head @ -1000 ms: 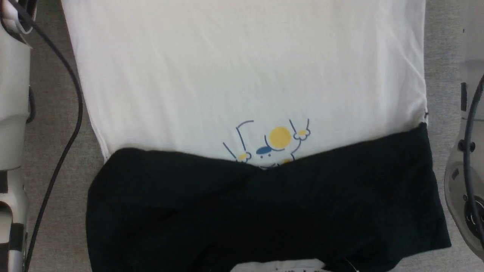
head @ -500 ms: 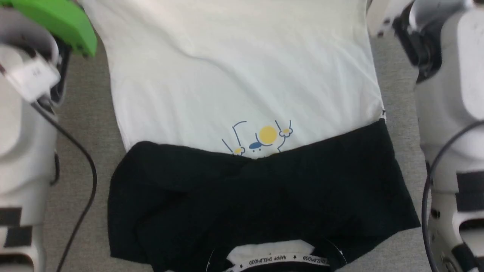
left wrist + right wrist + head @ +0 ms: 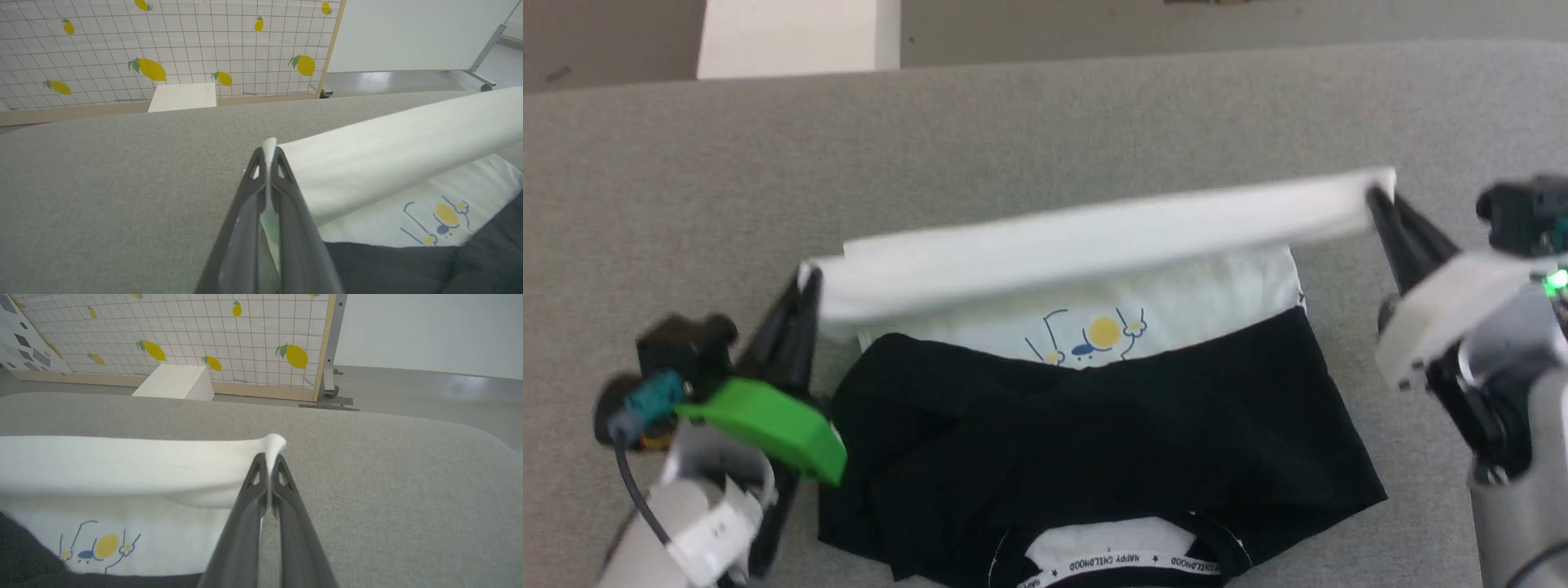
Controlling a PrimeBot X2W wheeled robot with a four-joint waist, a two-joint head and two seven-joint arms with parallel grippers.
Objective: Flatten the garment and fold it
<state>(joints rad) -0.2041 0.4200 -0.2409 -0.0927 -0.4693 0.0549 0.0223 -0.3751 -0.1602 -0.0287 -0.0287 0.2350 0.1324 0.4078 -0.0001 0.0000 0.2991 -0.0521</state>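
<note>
- The garment [image 3: 1086, 245] is one shirt. In the head view it lies on the grey padded surface [image 3: 1013, 131] with its neck trim [image 3: 1119, 562] at the near edge.
- Its two black sleeves [image 3: 980, 425] are folded across the chest and meet just below the single blue-and-yellow print [image 3: 1094, 335].
- The white hem is held up as a taut, slightly blurred band above the white body, stretched between the two grippers.
- The left gripper [image 3: 805, 282] is clamped on the band's left corner and the right gripper [image 3: 1376, 196] on its right corner. A green cover [image 3: 768, 425] sits on the left wrist.
- One white block [image 3: 788, 37] stands beyond the far edge of the surface.
- In the left wrist view, the left gripper [image 3: 269, 153] has its two dark fingers pressed together on a white corner of the garment [image 3: 388, 163]. A tuft of cloth pokes out past the tips.
- The band runs off to the right above the print [image 3: 443, 216]. Behind it stand one lemon-print grid panel [image 3: 163, 49] and the white block [image 3: 182, 97].
- In the right wrist view, the right gripper [image 3: 269, 457] is likewise closed tight on the other white corner of the garment [image 3: 143, 469].
- The band runs left from it, above the print [image 3: 102, 547] and the surface [image 3: 388, 477].
</note>
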